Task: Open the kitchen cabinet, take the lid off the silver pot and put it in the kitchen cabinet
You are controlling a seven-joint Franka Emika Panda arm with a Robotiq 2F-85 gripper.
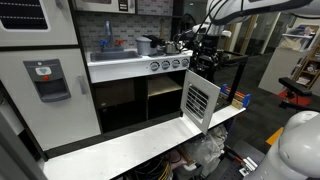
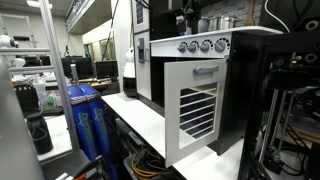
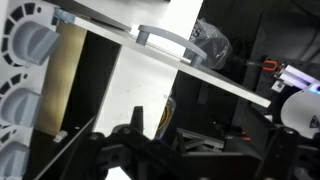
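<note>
The fingers (image 3: 138, 128) stand open, holding nothing. Below them the kitchen cabinet's (image 1: 165, 100) flat, white slatted door (image 1: 200, 100) hangs open, its curved handle (image 3: 165, 38) grey.

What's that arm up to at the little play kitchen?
A robot arm is working at a toy kitchen. The slatted cabinet door stands swung wide open. The gripper hovers just above that door, close to the stove knobs, with its jaws open and nothing held. So the cabinet is open, and nothing has been picked up yet.
</note>
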